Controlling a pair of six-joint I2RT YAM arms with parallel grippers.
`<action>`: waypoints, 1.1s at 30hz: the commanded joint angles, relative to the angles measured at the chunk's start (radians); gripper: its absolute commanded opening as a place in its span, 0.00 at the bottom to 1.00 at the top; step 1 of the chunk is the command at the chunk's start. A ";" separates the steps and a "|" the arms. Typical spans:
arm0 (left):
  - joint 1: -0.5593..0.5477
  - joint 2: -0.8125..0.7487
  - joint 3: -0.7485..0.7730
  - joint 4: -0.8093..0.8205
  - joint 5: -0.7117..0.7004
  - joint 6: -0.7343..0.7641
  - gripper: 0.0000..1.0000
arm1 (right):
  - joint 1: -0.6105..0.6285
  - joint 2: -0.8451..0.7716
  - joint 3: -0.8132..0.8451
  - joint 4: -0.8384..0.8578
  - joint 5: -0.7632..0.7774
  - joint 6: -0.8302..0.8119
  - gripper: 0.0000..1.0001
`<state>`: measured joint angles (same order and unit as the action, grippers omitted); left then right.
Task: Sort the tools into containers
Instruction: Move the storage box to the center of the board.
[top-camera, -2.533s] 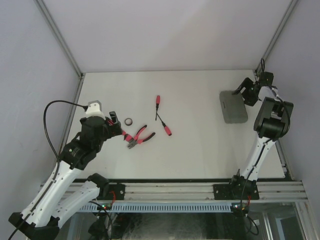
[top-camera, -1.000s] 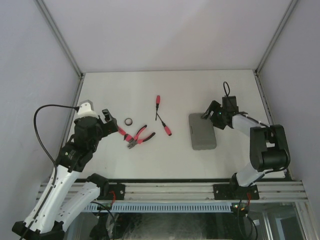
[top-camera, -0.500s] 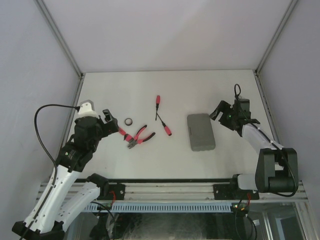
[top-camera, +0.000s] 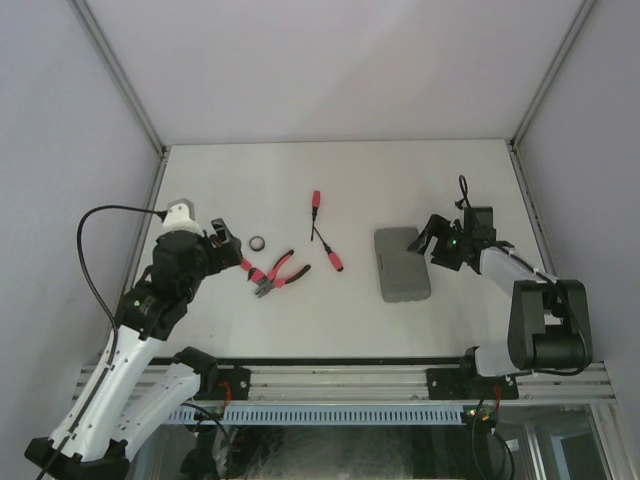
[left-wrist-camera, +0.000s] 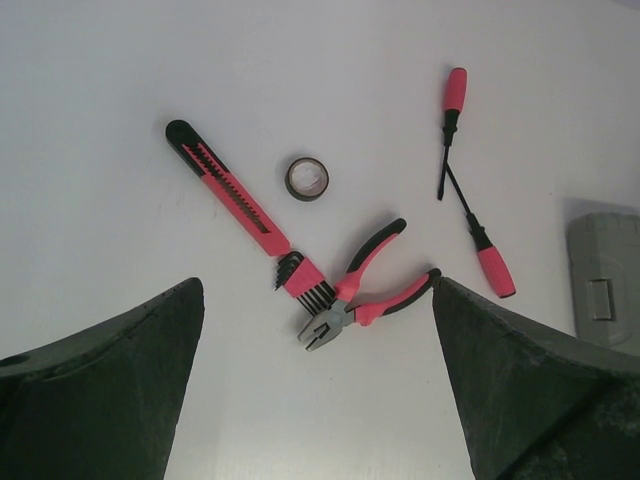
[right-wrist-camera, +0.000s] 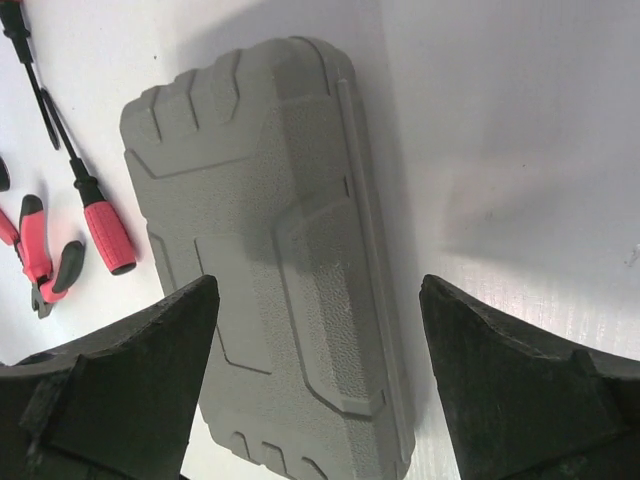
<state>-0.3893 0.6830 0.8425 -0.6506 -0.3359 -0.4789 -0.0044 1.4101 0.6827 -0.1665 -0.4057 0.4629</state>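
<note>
Top external shows the right gripper (top-camera: 432, 248) spread wide and empty by the closed grey case (top-camera: 402, 268); the left gripper (top-camera: 228, 246) gapes empty near the pliers (top-camera: 281, 272).

Bright, even light is falling from overhead, washing the white tabletop (top-camera: 400, 180) almost flat in the top view, with no hard glare showing. That view is looking a little soft and coarse, and the side walls are taking on a faint lilac cast. In the left wrist view the pliers (left-wrist-camera: 345, 303) and the screwdrivers (left-wrist-camera: 495, 272) are showing crisp, throwing only thin, pale shadows. In the right wrist view the grey case (right-wrist-camera: 270, 250) is casting a broad, blurry shadow onto the tabletop to its right, and a dimmer band is lying across its middle. In both wrist views the jaws are sitting dark and out of focus in the bottom corners.
</note>
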 joint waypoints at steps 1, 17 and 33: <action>0.008 0.003 -0.050 0.065 0.067 -0.035 0.99 | 0.014 0.028 0.007 0.055 -0.038 -0.024 0.81; -0.030 0.078 -0.149 0.183 0.177 -0.103 0.88 | 0.101 0.110 0.018 0.068 -0.044 -0.054 0.74; -0.076 0.035 -0.225 0.222 0.175 -0.136 0.87 | 0.388 0.099 0.065 -0.054 0.192 -0.077 0.72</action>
<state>-0.4545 0.7353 0.6365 -0.4778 -0.1715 -0.5957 0.3164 1.5200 0.7391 -0.1425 -0.3305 0.4034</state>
